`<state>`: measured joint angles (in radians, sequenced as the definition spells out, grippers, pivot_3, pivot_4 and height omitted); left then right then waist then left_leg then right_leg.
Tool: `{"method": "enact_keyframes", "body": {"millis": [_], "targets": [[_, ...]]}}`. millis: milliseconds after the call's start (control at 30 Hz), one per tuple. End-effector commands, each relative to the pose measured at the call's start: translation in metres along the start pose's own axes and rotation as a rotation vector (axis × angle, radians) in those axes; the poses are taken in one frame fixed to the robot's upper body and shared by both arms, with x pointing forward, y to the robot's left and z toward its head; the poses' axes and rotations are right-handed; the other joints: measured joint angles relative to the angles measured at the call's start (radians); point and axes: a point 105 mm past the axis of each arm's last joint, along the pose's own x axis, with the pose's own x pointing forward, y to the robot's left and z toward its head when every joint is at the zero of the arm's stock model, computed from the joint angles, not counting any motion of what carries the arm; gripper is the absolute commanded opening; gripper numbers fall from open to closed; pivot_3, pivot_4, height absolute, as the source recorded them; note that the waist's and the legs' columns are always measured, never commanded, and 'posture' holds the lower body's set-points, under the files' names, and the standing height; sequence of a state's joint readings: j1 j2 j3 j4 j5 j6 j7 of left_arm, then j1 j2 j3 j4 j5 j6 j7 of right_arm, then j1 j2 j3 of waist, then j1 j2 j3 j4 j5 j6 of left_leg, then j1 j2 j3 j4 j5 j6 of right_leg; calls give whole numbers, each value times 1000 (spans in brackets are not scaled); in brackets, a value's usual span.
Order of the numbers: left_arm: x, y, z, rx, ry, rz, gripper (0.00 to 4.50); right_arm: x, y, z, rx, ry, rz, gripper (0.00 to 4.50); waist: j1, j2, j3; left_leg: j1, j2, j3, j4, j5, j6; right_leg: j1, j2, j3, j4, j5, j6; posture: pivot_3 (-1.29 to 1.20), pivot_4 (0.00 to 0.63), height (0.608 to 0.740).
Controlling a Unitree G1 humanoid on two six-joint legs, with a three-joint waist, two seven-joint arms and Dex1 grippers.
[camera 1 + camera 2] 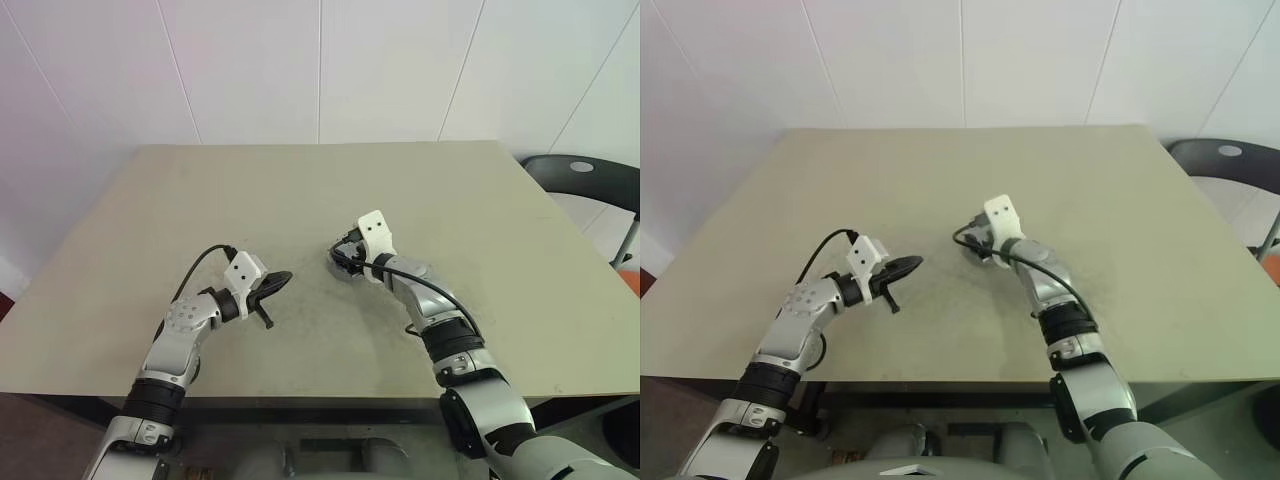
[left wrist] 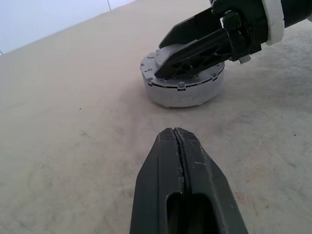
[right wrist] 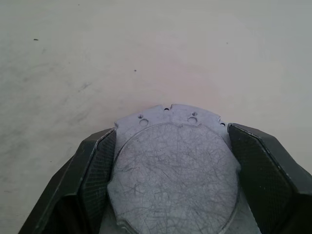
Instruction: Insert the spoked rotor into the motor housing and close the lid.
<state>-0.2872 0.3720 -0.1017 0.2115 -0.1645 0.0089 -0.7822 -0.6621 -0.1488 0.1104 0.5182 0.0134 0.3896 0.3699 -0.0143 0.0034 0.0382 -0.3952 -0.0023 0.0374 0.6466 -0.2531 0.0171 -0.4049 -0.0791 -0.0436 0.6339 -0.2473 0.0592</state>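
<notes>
Right gripper (image 2: 195,56) jaws straddle the lid (image 2: 181,87), wide apart, contact unclear; press squarely; left gripper (image 2: 181,161) jaws closed, empty.

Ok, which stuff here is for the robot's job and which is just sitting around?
For the job: the grey ribbed lid; the right gripper, at the lid; the left gripper, shut, apart from the lid.

Just there: the table under it all; the black chair beside the table.
</notes>
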Motion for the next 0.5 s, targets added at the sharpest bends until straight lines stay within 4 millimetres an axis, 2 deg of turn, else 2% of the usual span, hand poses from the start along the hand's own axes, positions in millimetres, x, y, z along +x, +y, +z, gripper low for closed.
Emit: {"method": "enact_keyframes", "body": {"millis": [33,300,500], "targets": [[0,6,18,49,-52,14,0,-1,-9,13,-45,-50,-45,3294,0,0,0,0,0,0,0,0,0,0,0,0,0,0,0,0,0,740],[0,5,18,48,-53,15,0,0,-5,-19,73,113,4,3294,2,0,0,3,0,0,1,0,0,3,-1,0,0,0,0,0,0,740],[0,6,18,48,-53,18,0,-3,-13,-27,86,131,-9,3294,3,0,0,3,0,0,0,0,0,3,-1,0,0,0,0,0,0,740]]}}
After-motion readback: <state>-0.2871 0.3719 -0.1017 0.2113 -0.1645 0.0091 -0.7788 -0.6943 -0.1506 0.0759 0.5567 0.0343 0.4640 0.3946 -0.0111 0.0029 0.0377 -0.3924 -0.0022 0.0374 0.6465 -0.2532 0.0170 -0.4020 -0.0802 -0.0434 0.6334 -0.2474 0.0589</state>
